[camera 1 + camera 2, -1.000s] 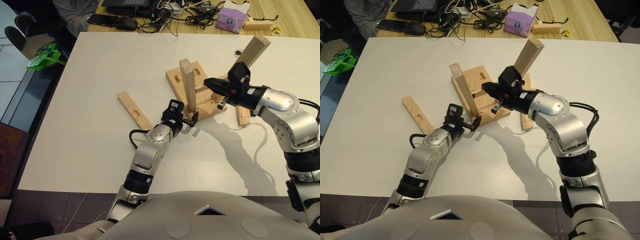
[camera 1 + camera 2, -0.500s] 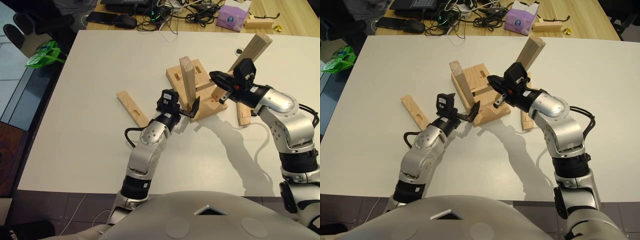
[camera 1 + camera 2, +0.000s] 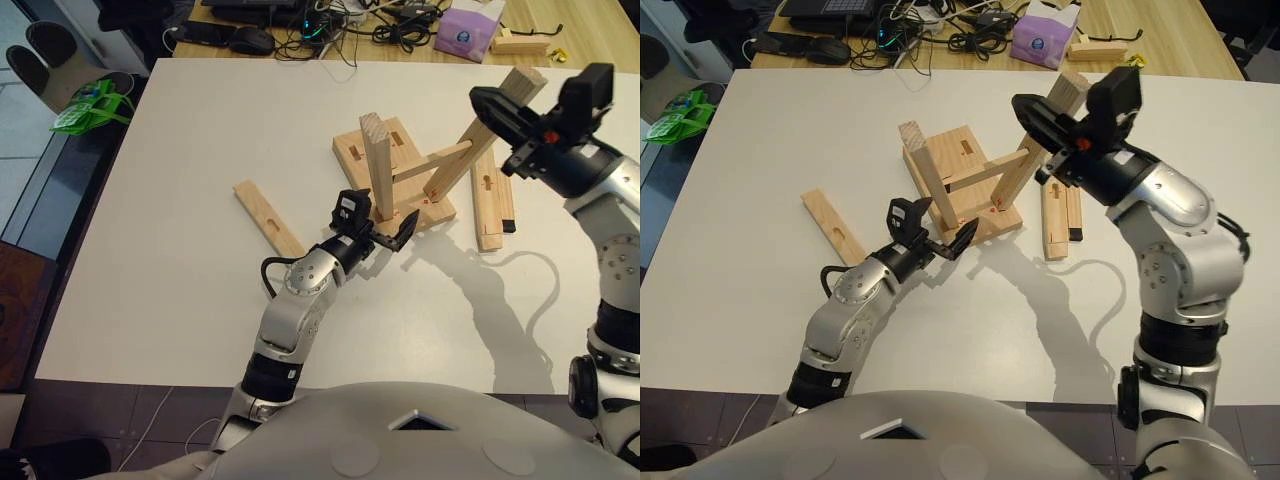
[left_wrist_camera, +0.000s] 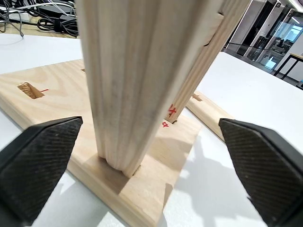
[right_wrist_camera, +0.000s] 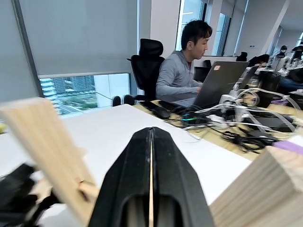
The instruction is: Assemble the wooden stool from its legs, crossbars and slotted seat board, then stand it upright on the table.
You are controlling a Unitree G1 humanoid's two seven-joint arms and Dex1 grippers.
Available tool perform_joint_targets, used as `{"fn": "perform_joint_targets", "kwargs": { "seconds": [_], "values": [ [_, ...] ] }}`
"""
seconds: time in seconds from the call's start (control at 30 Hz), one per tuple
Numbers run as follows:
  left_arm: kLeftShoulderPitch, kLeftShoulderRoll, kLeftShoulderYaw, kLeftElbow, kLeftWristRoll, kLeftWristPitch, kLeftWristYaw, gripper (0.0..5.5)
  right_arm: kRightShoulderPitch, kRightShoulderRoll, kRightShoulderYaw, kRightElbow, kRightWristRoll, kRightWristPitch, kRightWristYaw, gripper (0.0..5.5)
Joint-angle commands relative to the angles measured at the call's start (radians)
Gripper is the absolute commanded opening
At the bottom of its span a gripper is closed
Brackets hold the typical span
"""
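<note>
The right pincer [image 3: 487, 101], shut and empty, has lifted clear of the leaning leg [image 3: 470, 150] and crossbar [image 3: 430, 162], while the left pincer [image 3: 388, 232] has opened wide around the upright leg [image 3: 375, 165] on the seat board [image 3: 410, 205] toward the table's [image 3: 200, 300] far edge, suggesting the joints now hold unaided.

Open-plan office workspace.
A laptop [image 5: 215, 82], swivel chair [image 5: 147, 59], tangled cables [image 5: 244, 135] and tall windows [image 5: 78, 92] surround white desks.

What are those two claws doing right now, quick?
Left gripper: open, one finger on each side of the upright leg, not gripping it.
Right gripper: shut, holding nothing.
</note>
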Motion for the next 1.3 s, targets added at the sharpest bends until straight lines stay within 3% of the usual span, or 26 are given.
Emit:
{"fn": "perform_joint_targets", "kwargs": {
  "seconds": [0.03, 0.27, 0.4, 0.53, 0.63, 0.77, 0.93, 1.1, 1.2, 1.3],
  "values": [
    [-0.085, -0.023, -0.062, 0.078, 0.04, 0.034, -0.02, 5.36, -0.036, -0.068, -0.104, 0.04, 0.084, 0.045, 0.038, 0.0],
    [-0.347, -0.15, -0.155, 0.355, 0.112, 0.059, -0.023, 5.36, -0.266, -0.128, -0.273, 0.228, 0.202, 0.066, -0.012, 0.0],
    [-0.62, -0.327, -0.102, 0.786, 0.131, -0.09, 0.054, 5.36, -0.4, -0.095, -0.365, 0.281, 0.341, 0.098, -0.122, 0.0],
    [-0.802, -0.433, -0.051, 1.09, 0.141, -0.217, 0.115, 5.36, -0.414, -0.033, -0.346, 0.236, 0.405, 0.101, -0.213, 0.0],
    [-0.827, -0.442, -0.051, 1.154, 0.156, -0.275, 0.122, 5.36, -0.393, -0.003, -0.345, 0.212, 0.42, 0.091, -0.257, 0.0],
    [-0.7, -0.329, -0.111, 0.893, 0.186, -0.28, 0.068, 5.36, -0.385, -0.014, -0.35, 0.186, 0.436, 0.094, -0.272, 0.0],
    [-0.535, -0.178, -0.101, 0.428, 0.162, -0.093, 0.023, 5.36, -0.382, 0.007, -0.306, 0.153, 0.454, 0.086, -0.283, 0.0],
    [-0.324, -0.051, -0.069, 0.052, 0.099, 0.123, -0.033, 5.36, -0.333, 0.018, -0.166, 0.045, 0.571, 0.177, -0.155, 0.0],
    [-0.211, 0.015, -0.032, -0.051, 0.044, 0.192, -0.071, 5.36, -0.322, 0.048, -0.081, -0.005, 0.618, 0.204, -0.126, 0.0],
    [-0.096, 0.102, 0.004, -0.121, 0.012, 0.22, -0.112, 5.36, -0.277, 0.124, 0.087, -0.039, 0.461, 0.182, -0.229, 0.0]
  ]
}}
